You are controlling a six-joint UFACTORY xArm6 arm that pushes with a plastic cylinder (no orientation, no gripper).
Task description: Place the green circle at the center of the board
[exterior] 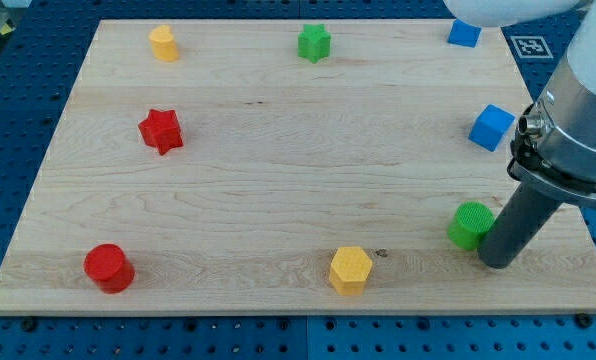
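A blue perforated metal bench point(8, 120) carries a pale wooden board point(278, 180) that fills most of the view. At the view's right, the grey and white arm point(578, 110) reaches down, ending in a straight dark rod point(518, 220). That rod serves as the end effector: it has no jaws to open or close and holds nothing. My tip point(498, 264) rests on the board near its lower right corner, just to the right of the green circle block point(471, 224) and touching it or very nearly so; the rod covers part of the block's right edge.

The green circle block sits in the board's lower right area, well away from the middle of the board, which lies toward the view's left and a little higher.

The other blocks are spread around the board's edges. A blue cube block point(491, 127) sits near the right edge, above the green circle. A second blue block point(464, 34) lies at the top right, partly cut off by the arm. A green star block point(314, 43) is at top centre, and a yellow heart block point(163, 43) at top left. A red star block point(161, 131) sits on the left side, a red circle block point(109, 267) at bottom left, and a yellow hexagonal block point(350, 269) at bottom centre, to the left of the green circle.
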